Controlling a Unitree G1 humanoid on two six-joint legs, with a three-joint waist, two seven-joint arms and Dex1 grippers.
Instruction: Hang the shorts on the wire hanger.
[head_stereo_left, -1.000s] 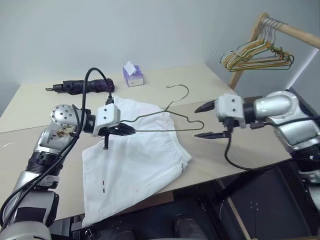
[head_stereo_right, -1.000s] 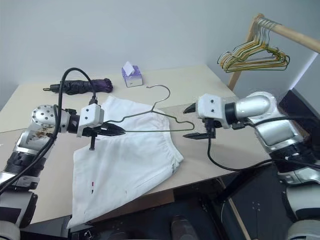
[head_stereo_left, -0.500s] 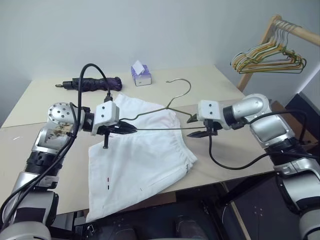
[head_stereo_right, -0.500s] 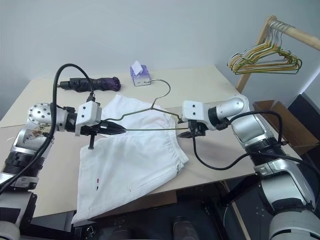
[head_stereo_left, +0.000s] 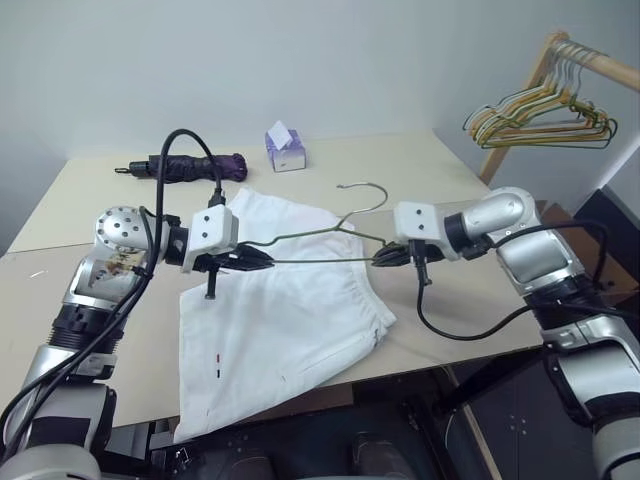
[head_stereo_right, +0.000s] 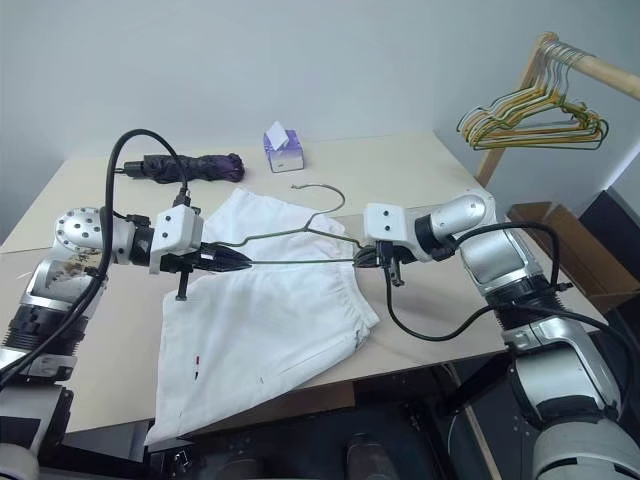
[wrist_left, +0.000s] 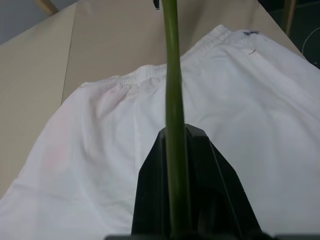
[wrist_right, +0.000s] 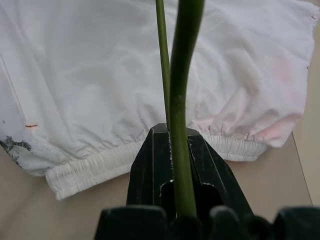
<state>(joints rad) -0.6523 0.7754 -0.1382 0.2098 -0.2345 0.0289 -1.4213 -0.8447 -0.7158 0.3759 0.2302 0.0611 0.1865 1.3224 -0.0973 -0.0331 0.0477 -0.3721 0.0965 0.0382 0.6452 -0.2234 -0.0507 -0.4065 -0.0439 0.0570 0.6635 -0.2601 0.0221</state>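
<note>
Matt white cloth shorts (head_stereo_left: 285, 310), thin dull metal wire hanger (head_stereo_left: 330, 235), smooth table (head_stereo_left: 90, 210)

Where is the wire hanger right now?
The wire hanger hangs above the shorts at table centre, its ends clamped by the left gripper and right gripper.

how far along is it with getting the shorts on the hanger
Done: the wire hanger is off the table, gripped at its two ends, left tool shut on one, right tool shut on the other. In hand: it hangs above the shorts. Left: everything with the shorts, which lie flat on the table, not threaded or draped over the wire.
</note>
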